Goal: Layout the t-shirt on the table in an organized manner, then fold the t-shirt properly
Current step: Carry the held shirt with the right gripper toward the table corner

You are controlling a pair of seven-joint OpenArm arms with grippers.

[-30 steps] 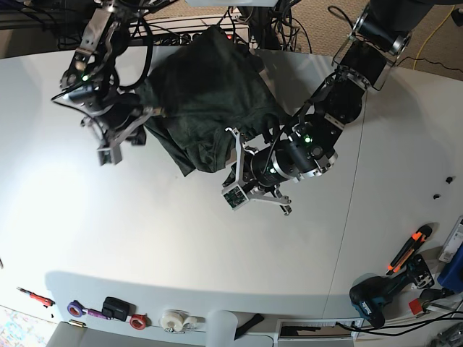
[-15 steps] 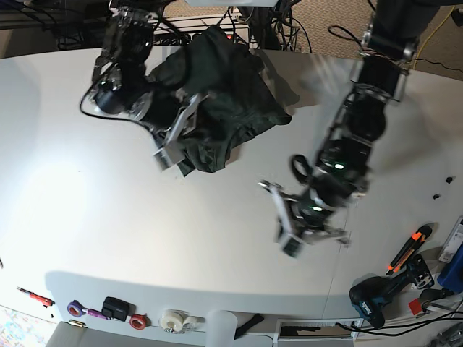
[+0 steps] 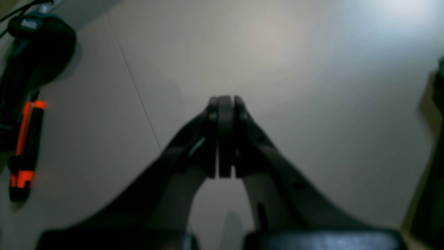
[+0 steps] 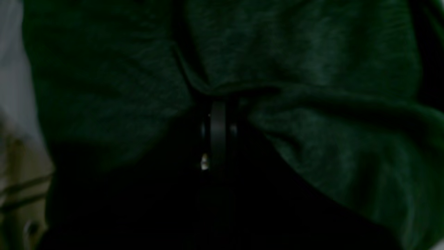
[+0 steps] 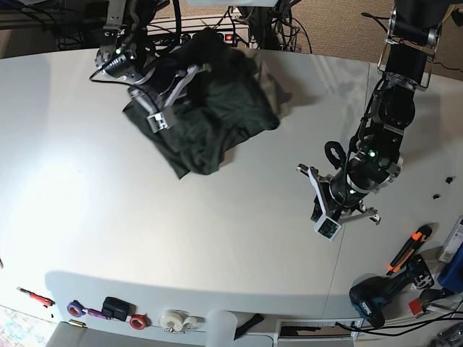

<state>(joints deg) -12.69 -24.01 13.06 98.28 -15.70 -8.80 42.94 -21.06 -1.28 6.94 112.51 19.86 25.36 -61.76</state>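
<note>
Now the dark green, softly heathered cloth t-shirt [image 5: 210, 108] lies bunched in the upper middle of the base view on the large, smooth white table [image 5: 108, 238], more gathered than a second earlier. The right gripper [image 5: 173, 97], at the upper left of the frame, has moved up onto the cloth; the right wrist view shows its black jaws pressed together on a fold of the t-shirt [image 4: 312, 69], fabric draping to both sides. The left gripper [image 5: 318, 210] has swung away from the shirt to the lower right of the base view and hangs over bare table. In the left wrist view its two dark curved fingers [image 3: 225, 135] meet flat with nothing between them. Beside it, at that view's left edge, lie a blurred black power drill [image 3: 34, 48] and an orange-and-black hand tool [image 3: 26, 149]. A thin seam line [image 3: 135, 90] crosses the tabletop.
</note>
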